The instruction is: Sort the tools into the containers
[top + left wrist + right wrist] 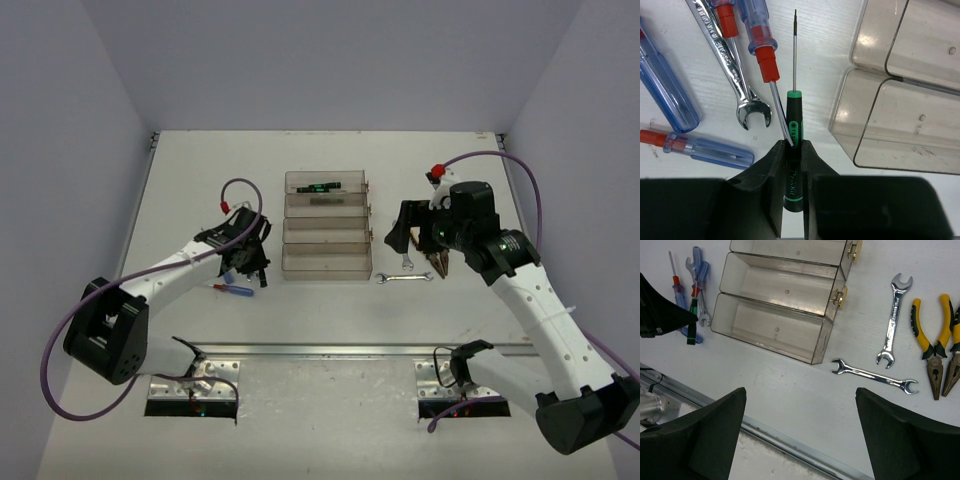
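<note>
As the left gripper (792, 146) pinches the black screwdriver (793, 120) by its handle, apparently to lift it, the containers (845, 120) wait just to its right; the right gripper (800, 395) hovers spread wide.

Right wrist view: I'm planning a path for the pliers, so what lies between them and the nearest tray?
Between the tray and the pliers, the right wrist view shows two silver wrenches lying flat: a far wrench and a near wrench.

Bright, even overhead light; soft shadows; sharp focus (wrenches (894, 315) glint slightly).
</note>
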{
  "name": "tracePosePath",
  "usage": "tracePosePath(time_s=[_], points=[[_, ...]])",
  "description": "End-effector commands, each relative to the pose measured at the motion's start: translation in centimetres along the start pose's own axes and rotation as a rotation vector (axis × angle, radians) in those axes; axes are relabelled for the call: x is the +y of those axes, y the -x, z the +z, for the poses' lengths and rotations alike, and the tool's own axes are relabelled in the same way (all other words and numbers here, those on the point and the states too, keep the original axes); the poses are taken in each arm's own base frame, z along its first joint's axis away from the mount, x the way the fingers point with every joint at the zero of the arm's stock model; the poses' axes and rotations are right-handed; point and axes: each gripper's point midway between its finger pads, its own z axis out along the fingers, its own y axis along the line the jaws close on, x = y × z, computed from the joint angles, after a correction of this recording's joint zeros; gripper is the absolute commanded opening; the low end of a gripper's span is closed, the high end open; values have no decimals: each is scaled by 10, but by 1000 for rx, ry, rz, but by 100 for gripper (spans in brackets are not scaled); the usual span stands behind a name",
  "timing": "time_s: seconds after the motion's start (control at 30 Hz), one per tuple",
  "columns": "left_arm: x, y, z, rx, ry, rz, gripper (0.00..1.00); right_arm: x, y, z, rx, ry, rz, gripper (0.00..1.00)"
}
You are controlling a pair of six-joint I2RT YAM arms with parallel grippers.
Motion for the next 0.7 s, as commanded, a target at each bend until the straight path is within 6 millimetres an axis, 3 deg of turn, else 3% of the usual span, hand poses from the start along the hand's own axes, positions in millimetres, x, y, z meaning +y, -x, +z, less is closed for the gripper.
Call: tracePosePath(time_s=[0.0, 0.23, 0.33, 0.67], points=[[-20, 28, -24, -58, -82, 9, 0, 7, 16, -4, -63, 28, -8, 89], [-23, 35, -31, -80, -91, -8, 0, 7, 16, -5, -65, 27, -9, 89], [-27, 47, -39, -119, -97, -19, 0, 7, 18, -7, -69, 27, -9, 89], [-59, 127, -84, -284, -109, -12, 0, 9, 20, -9, -76, 34, -7, 89]])
